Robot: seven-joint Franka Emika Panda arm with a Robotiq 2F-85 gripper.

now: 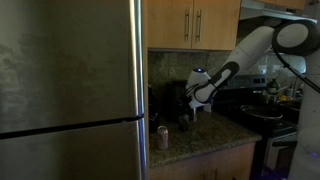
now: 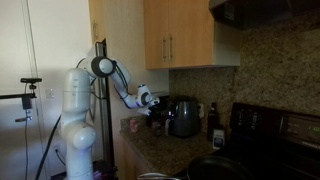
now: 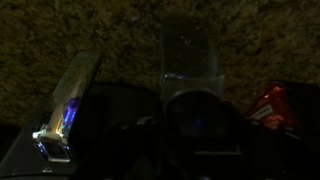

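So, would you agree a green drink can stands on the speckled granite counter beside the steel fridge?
Not quite: the drink can is red, as an exterior view shows; it does stand on the speckled granite counter beside the steel fridge.

A white arm of rounded links, dark joints, black gripper.
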